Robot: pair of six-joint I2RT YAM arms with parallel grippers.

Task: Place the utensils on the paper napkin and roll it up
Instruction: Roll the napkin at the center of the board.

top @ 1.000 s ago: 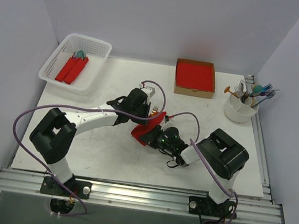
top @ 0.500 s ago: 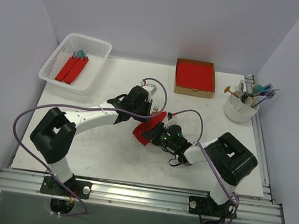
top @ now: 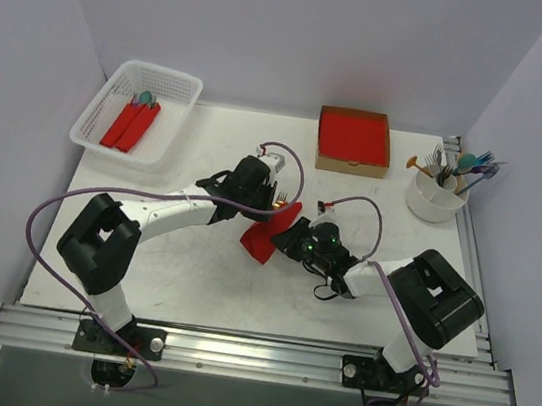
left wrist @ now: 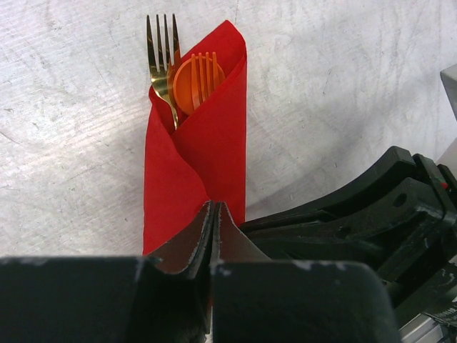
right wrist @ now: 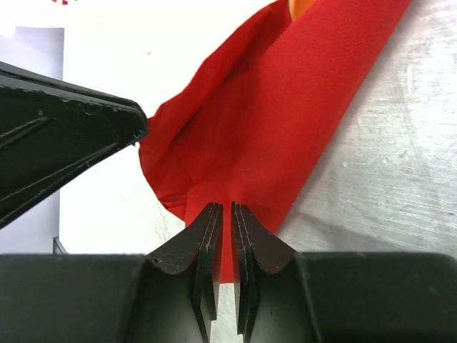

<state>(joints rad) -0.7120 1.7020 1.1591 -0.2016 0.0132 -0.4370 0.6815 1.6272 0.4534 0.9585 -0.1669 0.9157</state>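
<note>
The paper napkin (top: 264,234) is bright red and lies mid-table, partly rolled into a narrow cone around two utensils. In the left wrist view the napkin (left wrist: 214,143) wraps a gold fork (left wrist: 161,64) and an orange fork (left wrist: 198,77), whose heads stick out of its far end. My left gripper (top: 259,214) (left wrist: 213,207) is shut on the napkin's near end. My right gripper (top: 290,243) (right wrist: 223,209) is slightly open beside the napkin, with nothing between its fingers. Both grippers meet at the same end of the roll.
A white basket (top: 158,69) at the back left holds red rolls (top: 130,125). A cardboard box (top: 350,164) with a red stack sits at the back centre. A white cup (top: 432,206) with several utensils (top: 463,167) stands at the back right.
The right arm's elbow swung right and its gripper shifted up and right beside the napkin. The napkin has barely changed shape. The left gripper barely moved.
</note>
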